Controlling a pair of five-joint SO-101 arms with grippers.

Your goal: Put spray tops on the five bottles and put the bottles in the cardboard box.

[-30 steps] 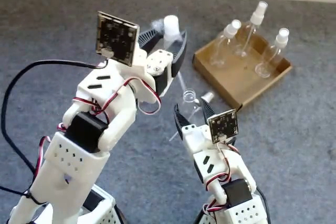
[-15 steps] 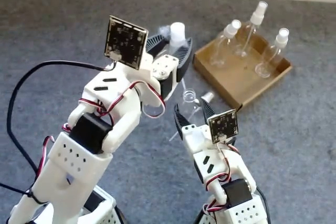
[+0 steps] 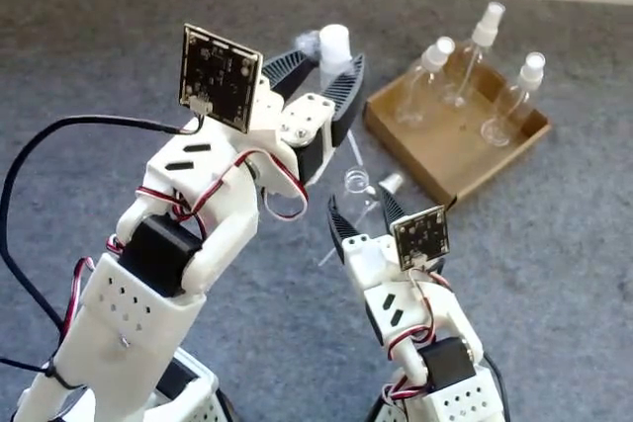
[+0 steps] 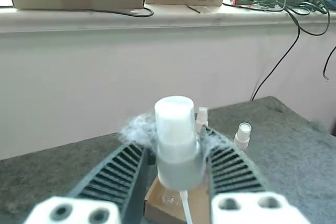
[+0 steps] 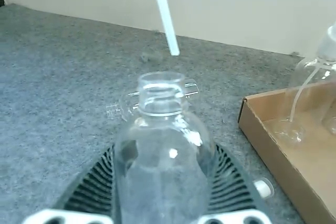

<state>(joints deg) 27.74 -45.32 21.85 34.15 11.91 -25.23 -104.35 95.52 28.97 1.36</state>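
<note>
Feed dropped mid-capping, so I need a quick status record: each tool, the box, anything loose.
Left tool: shut on spray top, raised; its tube not yet in the bottle
Right tool: shut on open bottle, held upright
Box: three capped bottles standing inside
Loose: spare top lying on the table near the right tool

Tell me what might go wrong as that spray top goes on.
The tube under the spray top in the left gripper hangs slanted near the mouth of the bottle; it may catch the rim and bend. The right gripper holds the bottle by its smooth round body, so pushing the top on could tilt it or make it slip.
</note>
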